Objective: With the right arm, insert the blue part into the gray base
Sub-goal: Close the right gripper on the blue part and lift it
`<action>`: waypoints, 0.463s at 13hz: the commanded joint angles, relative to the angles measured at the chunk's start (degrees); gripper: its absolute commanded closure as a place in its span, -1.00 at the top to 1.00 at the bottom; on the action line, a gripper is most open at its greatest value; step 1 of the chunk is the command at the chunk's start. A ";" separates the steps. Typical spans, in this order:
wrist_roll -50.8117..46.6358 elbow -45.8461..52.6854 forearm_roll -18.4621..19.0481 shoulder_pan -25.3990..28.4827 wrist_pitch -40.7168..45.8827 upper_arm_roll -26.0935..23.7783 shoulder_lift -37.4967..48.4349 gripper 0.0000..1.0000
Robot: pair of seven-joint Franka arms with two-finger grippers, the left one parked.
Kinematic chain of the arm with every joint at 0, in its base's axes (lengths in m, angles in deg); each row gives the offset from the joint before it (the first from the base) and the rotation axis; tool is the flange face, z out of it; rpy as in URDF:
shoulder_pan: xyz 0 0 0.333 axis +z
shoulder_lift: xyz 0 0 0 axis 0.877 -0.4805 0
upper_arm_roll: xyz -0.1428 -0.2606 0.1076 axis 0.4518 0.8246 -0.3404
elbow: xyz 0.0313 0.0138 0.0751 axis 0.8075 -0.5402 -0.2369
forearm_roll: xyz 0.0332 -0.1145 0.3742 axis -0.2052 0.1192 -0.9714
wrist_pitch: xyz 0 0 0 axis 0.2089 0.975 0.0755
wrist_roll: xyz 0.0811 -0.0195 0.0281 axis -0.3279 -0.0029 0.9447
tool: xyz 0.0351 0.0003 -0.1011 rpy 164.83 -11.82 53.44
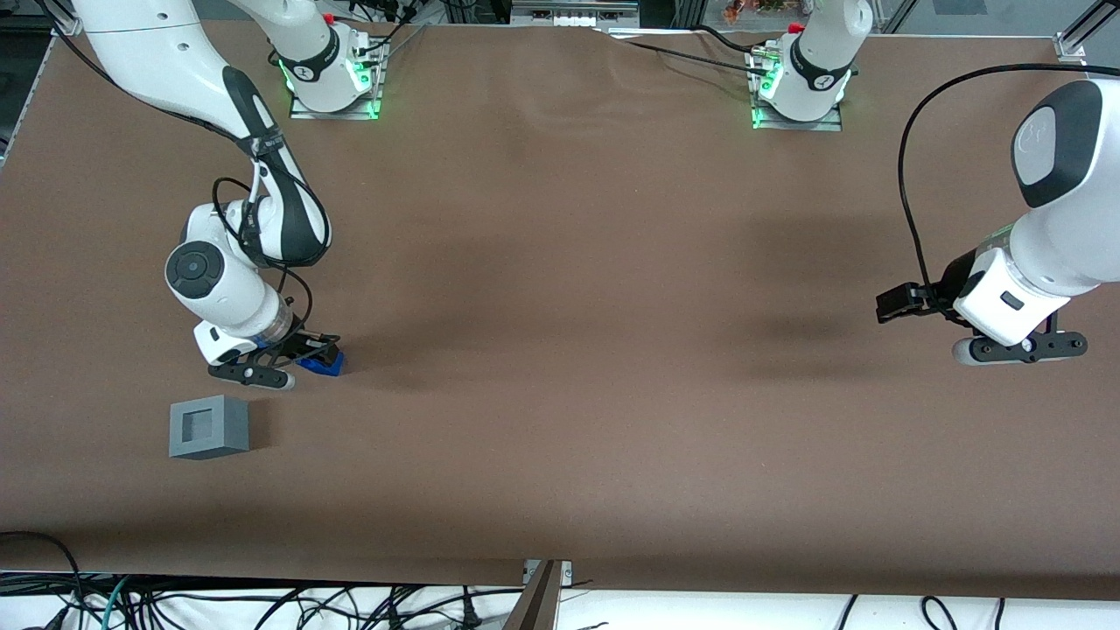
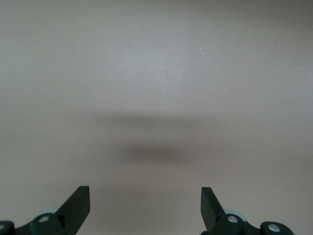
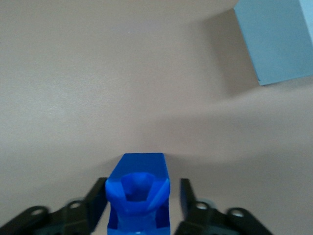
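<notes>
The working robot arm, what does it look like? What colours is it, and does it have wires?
The right arm is white and rounded, with black panels at its elbow, a round dark-gray cap on one joint and thin black wires looping beside it. Its gripper, low over the table near the blue part, is black with two slim fingers. Green lights glow at its base.

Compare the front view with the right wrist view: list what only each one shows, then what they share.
Only the front view shows the gray base's recessed top, the right arm and the wide brown table.

Only the right wrist view shows the hollow in the blue part and small gaps between it and the gripper's fingers.

Both show the blue part between the open fingers, apart from the base, which sits nearer the front camera.
</notes>
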 commanded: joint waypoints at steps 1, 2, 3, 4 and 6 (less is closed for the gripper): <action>0.64 0.10 -0.42 0.02 -0.29 -0.36 1.18 -0.26; 0.91 0.45 -0.33 0.02 -0.29 -0.36 1.44 -0.34; 0.91 0.63 -0.25 0.02 -0.20 -0.36 1.88 -0.36; 1.52 2.02 -0.16 0.02 1.80 -0.28 2.32 -0.36; 7.91 10.08 -0.42 -0.94 12.48 0.33 2.76 -0.36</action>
